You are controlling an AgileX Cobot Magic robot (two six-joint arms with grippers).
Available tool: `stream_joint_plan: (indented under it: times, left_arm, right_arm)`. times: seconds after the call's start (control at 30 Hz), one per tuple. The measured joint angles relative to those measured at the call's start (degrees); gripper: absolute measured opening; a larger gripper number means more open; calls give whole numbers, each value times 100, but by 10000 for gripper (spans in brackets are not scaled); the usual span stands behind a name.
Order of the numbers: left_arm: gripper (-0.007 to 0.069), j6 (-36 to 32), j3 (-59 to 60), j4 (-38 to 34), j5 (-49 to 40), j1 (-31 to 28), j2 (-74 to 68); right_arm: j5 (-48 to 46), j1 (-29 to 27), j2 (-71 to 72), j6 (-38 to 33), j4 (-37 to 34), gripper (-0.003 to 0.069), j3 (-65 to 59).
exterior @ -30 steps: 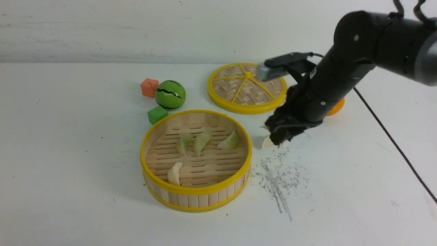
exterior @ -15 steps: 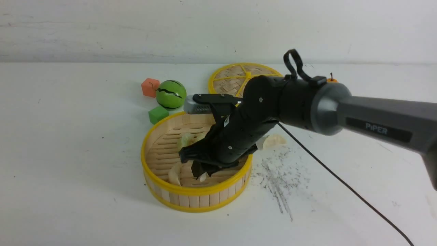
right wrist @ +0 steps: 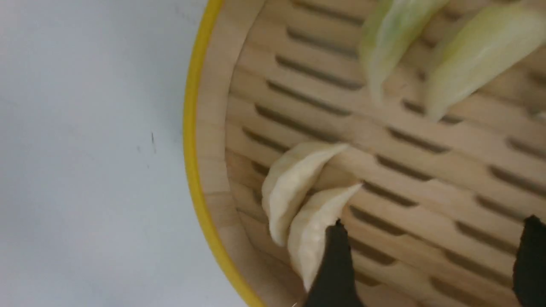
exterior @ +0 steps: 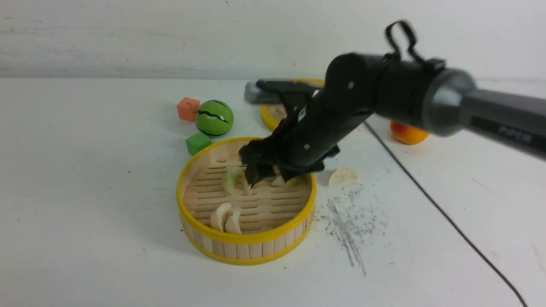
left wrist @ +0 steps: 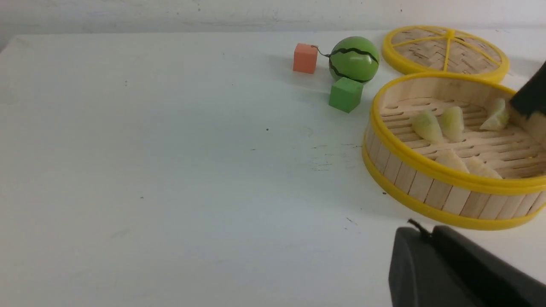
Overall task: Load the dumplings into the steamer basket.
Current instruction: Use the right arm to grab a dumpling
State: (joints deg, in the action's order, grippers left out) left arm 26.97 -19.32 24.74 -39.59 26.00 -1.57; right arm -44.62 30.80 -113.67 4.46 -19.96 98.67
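White tabletop (exterior: pixel 106 192) bearing round bamboo steamer basket with yellow rims (exterior: pixel 247 237): inside, three pale green dumplings (exterior: pixel 229 180), two cream dumplings (exterior: pixel 226 218); sixth cream dumpling (exterior: pixel 342 175) outstanding, just beside basket; right end effector (exterior: pixel 271 171) released, empty, above basket; left end effector (left wrist: pixel 443 268) state indeterminable.

The long dark-grey tube of the right arm (exterior: pixel 503 117) bears pale lettering. It reads "PIPER" (blurred, only just legible).
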Motion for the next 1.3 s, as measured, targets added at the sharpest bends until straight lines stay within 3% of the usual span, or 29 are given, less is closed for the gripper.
stream_joint_plan:
  times: [0.13, 0.27, 0.6, 0.8, 0.97, 1.07, 1.13, 1.2, 1.3]
  left_arm:
    - [38, 0, 0, -70, 111, 0, 0]
    - [39, 0, 0, -88, 120, 0, 0]
    - [50, 0, 0, -88, 120, 0, 0]
    - [57, 0, 0, -88, 120, 0, 0]
    - [57, 0, 0, -88, 120, 0, 0]
    - [60, 0, 0, -88, 120, 0, 0]
    - [60, 0, 0, -88, 120, 0, 0]
    - [64, 0, 0, -88, 120, 0, 0]
    - [67, 0, 0, -88, 120, 0, 0]
  right_arm:
    - [52, -741, 216, 609, 638, 514, 103]
    - [47, -1140, -138, 836, 931, 494, 97]
    - [881, -1216, -1213, 1564, 936, 474, 92]
    - [1230, -1199, -1500, 1602, 993, 456, 103]
    - [1213, -1182, -1539, 1423, 1074, 356, 116]
    - [1121, -1182, -1549, 1145, 1163, 181, 130]
    - [1085, -1182, -1549, 1057, 1163, 118, 134]
    - [880, -1161, -1522, 780, 1137, 6, 141]
    - [354, -1130, -1397, 462, 1108, -19, 133]
